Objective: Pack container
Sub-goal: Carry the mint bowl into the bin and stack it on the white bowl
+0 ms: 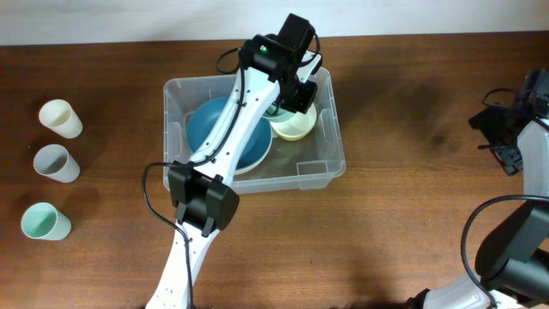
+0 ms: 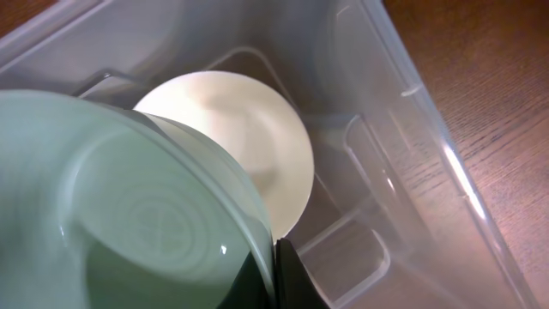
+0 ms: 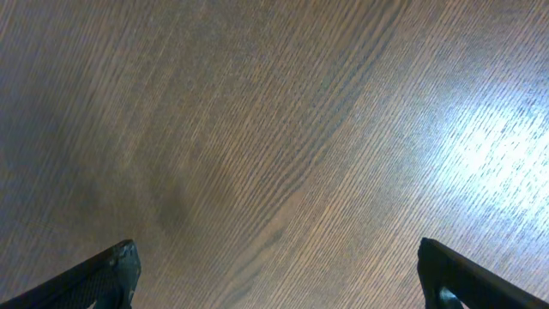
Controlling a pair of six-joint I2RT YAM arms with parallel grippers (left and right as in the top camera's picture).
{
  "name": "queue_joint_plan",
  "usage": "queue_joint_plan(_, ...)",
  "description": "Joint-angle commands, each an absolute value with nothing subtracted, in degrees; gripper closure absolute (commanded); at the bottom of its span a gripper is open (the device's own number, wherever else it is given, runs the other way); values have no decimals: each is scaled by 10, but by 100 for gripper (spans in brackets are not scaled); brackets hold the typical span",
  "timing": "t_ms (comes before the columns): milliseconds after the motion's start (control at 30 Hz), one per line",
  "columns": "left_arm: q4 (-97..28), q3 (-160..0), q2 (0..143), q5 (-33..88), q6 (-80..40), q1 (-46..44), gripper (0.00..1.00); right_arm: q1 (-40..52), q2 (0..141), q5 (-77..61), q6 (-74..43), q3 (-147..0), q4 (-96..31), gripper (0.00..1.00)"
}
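Observation:
The clear plastic container (image 1: 330,172) stands at the table's centre. Inside lie a large blue bowl (image 1: 214,129) on the left and a cream bowl (image 1: 296,129) on the right. My left gripper (image 1: 287,101) reaches into the container's far right part. In the left wrist view it (image 2: 279,275) is shut on the rim of a mint green bowl (image 2: 111,215), held tilted just above the cream bowl (image 2: 249,137), with the container wall (image 2: 412,129) to the right. My right gripper (image 3: 279,275) is open and empty over bare wood at the far right (image 1: 506,142).
Three cups stand in a column at the left edge: cream (image 1: 60,118), grey (image 1: 56,162) and mint (image 1: 45,222). The left arm's links (image 1: 202,197) cross over the container's front wall.

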State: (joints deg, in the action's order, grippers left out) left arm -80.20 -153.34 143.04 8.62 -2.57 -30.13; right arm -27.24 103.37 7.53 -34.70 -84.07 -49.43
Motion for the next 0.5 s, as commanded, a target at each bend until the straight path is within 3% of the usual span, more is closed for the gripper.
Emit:
queue_joint_plan(0,-791,-1528,1429,90,-17,-312,98,-274,1036,84,-352,-837,-494,1)
queue_joint_plan(133,-778,-1527,1431,90,-17,-316,95,-274,1036,84,-352,-837,-494,1)
queue_joint_plan(267,-777,-1527,1435,90,-17,-316,75,-274,1036,84,-352,-837,-494,1)
queue_joint_plan(333,-775,-1527,1435,87,-17,-316,59,-274,1036,84,-352,-837,-494,1)
queue_joint_plan(467,-764,-1527,1435,42,-17,-315,55,-274,1036,84,-352,-837,-494,1)
